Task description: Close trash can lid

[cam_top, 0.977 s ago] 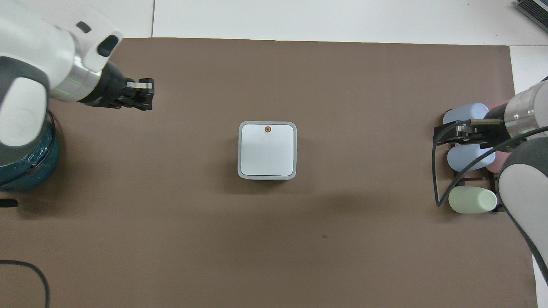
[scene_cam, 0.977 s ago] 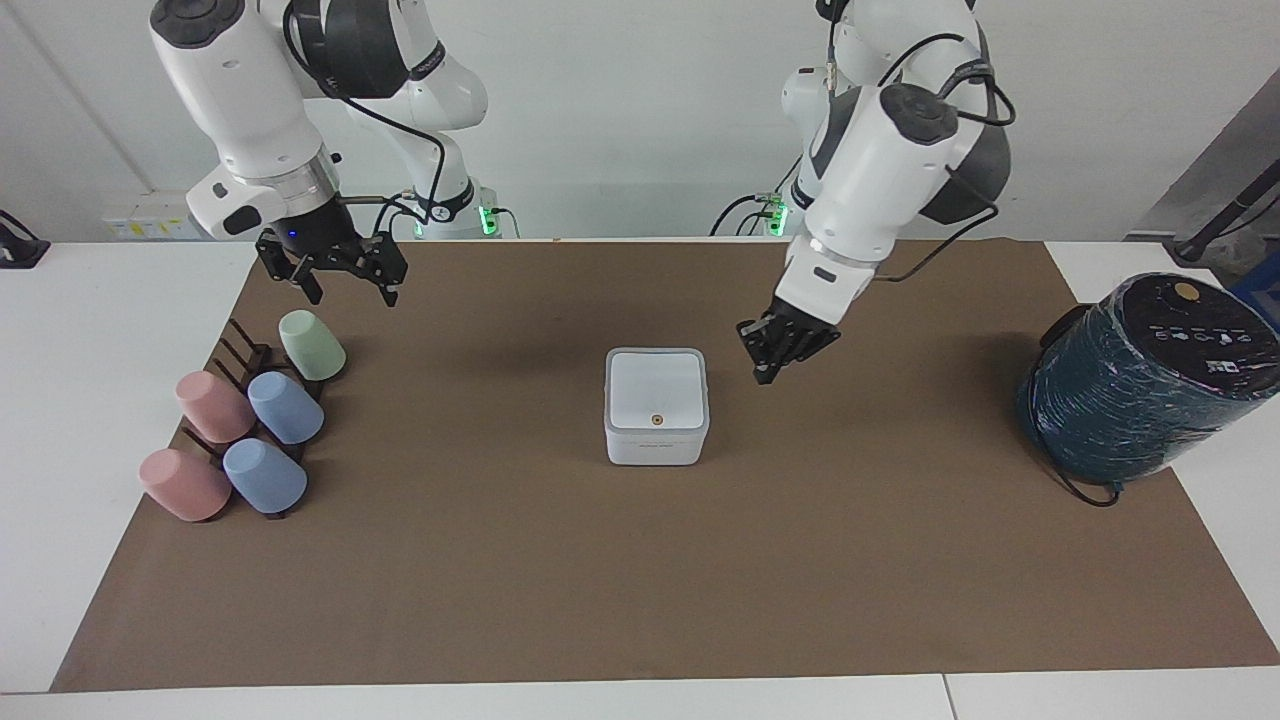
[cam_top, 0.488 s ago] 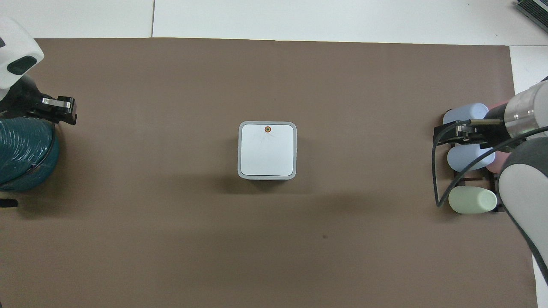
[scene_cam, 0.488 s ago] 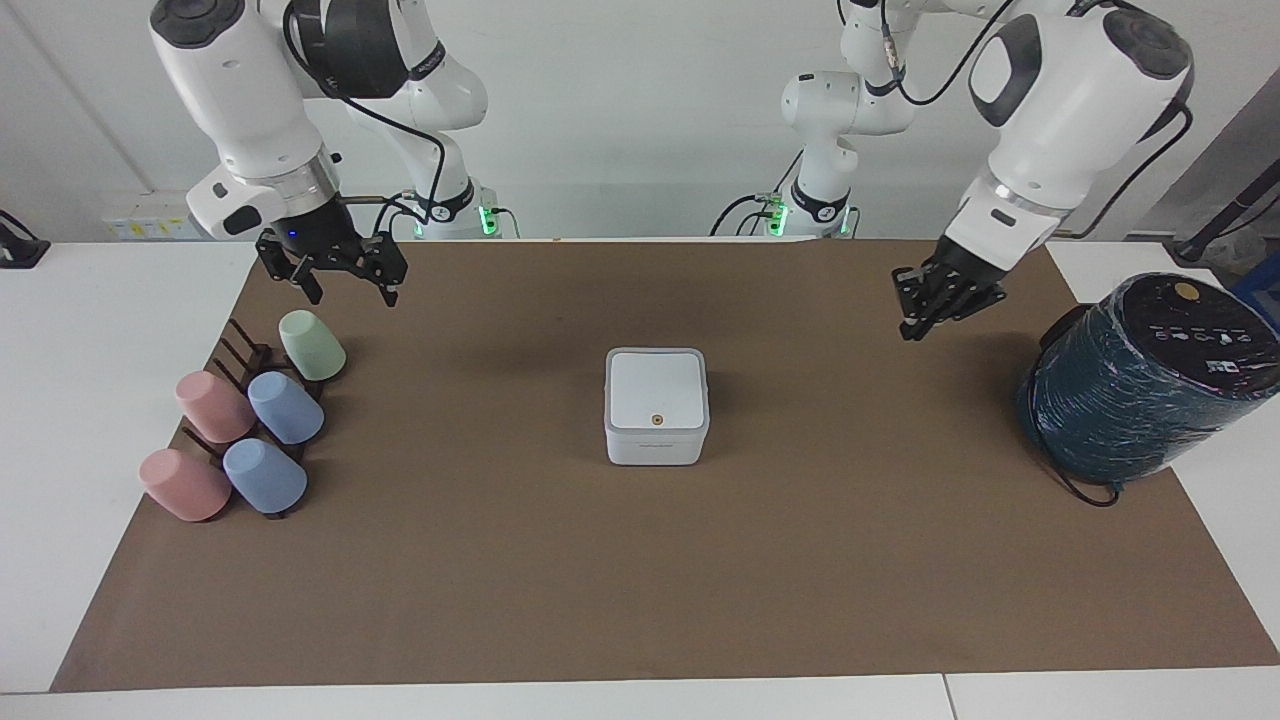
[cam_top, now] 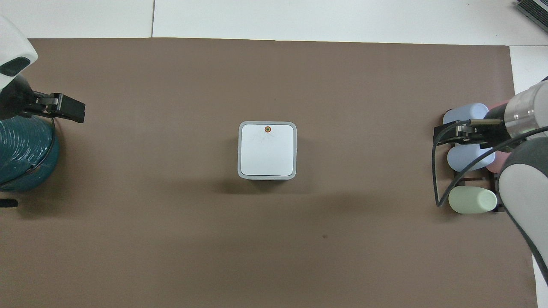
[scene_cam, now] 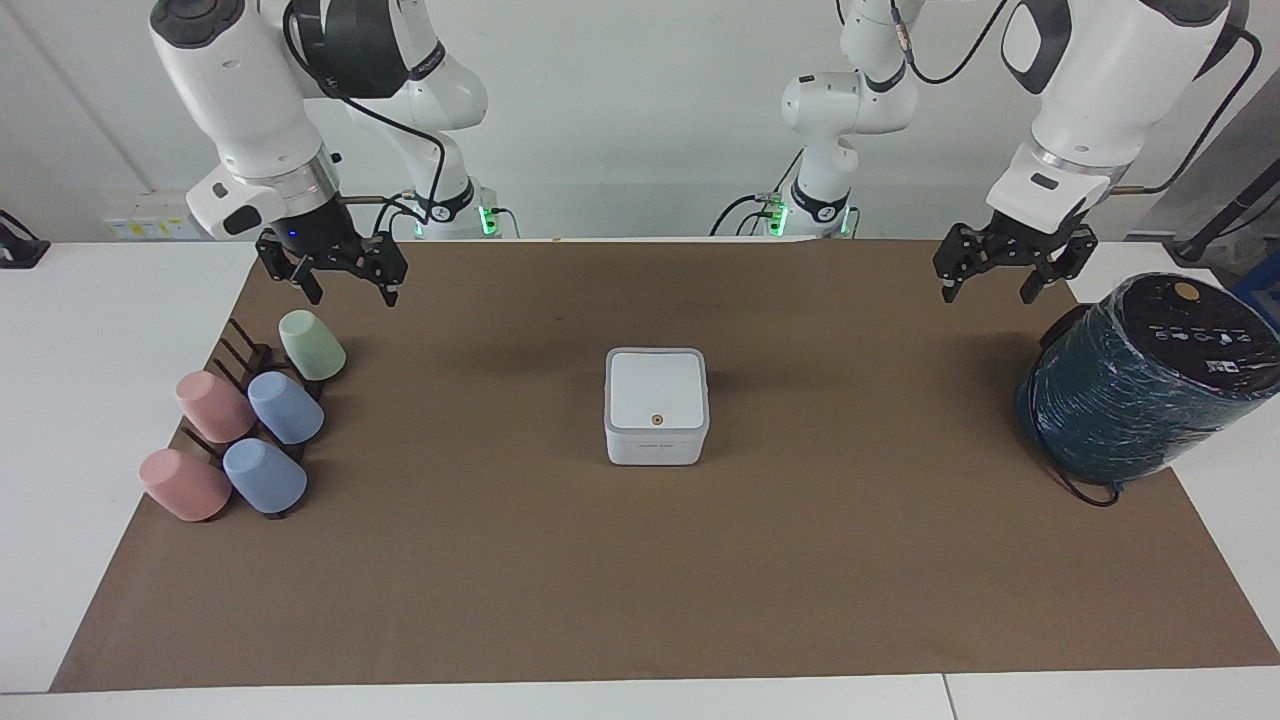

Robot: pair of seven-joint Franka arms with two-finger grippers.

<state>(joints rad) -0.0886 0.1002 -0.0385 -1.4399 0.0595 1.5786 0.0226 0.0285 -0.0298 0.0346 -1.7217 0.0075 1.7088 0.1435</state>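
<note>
The small white trash can (scene_cam: 655, 447) stands in the middle of the brown mat, and it also shows in the overhead view (cam_top: 239, 173). Its white lid (scene_cam: 656, 385) with the orange dot lies flat and shut on it, as the overhead view (cam_top: 267, 152) also shows. My left gripper (scene_cam: 988, 291) is open and empty, in the air over the mat near the dark teal cylinder, well clear of the can; it also shows in the overhead view (cam_top: 68, 112). My right gripper (scene_cam: 350, 292) is open and empty, and it waits above the cup rack.
A large dark teal wrapped cylinder (scene_cam: 1140, 385) with a black top stands at the left arm's end of the table. A dark rack with pink, blue and green cups (scene_cam: 285, 408) lies at the right arm's end. A brown mat (scene_cam: 640, 580) covers the table.
My left gripper has drawn away from beside the trash can toward the left arm's end and risen, and its fingers have spread apart. The lid stays shut. The right arm has not moved.
</note>
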